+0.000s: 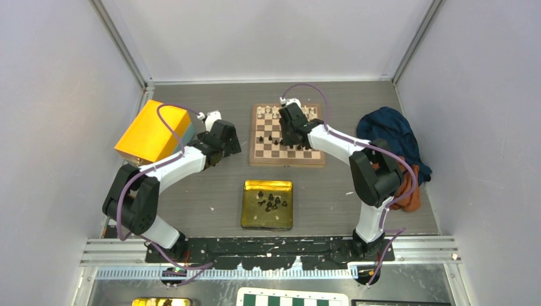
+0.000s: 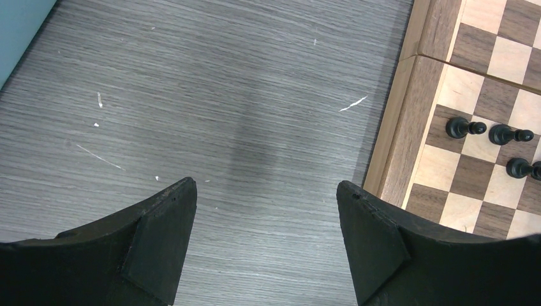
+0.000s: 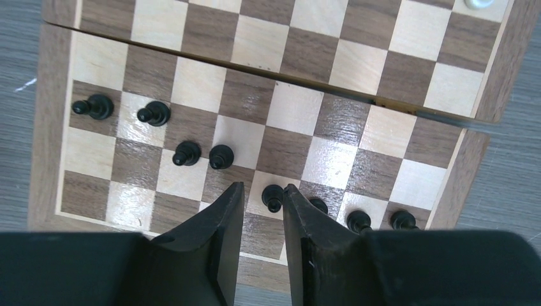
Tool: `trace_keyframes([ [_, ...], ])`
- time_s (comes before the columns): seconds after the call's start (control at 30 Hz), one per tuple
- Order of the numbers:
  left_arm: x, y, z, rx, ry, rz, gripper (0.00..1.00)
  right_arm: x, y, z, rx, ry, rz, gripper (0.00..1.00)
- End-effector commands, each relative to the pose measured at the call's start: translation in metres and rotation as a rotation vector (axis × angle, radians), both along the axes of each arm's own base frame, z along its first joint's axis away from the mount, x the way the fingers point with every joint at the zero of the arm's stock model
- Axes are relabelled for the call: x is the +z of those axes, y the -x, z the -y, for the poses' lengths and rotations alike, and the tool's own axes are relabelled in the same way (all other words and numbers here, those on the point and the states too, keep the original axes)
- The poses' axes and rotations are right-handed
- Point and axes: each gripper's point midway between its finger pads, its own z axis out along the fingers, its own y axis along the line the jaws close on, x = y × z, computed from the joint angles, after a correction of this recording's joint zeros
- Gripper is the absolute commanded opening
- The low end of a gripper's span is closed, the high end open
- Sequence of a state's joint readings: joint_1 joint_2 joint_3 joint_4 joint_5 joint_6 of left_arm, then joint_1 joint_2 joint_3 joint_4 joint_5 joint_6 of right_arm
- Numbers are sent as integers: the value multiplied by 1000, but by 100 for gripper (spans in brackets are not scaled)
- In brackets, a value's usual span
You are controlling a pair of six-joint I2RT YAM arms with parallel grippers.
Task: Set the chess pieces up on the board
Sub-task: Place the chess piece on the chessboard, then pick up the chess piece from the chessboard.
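Right gripper [image 3: 263, 186]: slightly parted around 1 black pawn [image 3: 274, 196] on board [image 3: 44, 127].
Pawn: likely light, tippy; pinch the stem.

Eight black pieces [image 3: 186, 153] on one board [image 3: 287, 64]

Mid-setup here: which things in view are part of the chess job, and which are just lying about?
Job: board, black pieces on it, white pieces at its far edge, gold tray holding loose black pieces.
Lying about: yellow box, blue cloth, orange cloth, green-and-white checkered board.
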State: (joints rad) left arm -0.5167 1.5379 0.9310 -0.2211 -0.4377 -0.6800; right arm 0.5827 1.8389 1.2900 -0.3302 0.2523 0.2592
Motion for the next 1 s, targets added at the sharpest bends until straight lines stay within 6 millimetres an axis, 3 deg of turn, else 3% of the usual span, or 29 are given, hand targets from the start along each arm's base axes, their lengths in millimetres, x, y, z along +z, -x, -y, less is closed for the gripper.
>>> trace_keyframes([
  [0.0,22,-11,2,20,22,71,82,30,-14,-11,18,-26,68,36],
  [0.97,26,-14,3,16,18,83,82,20,-24,-35,60,-43,39,40],
])
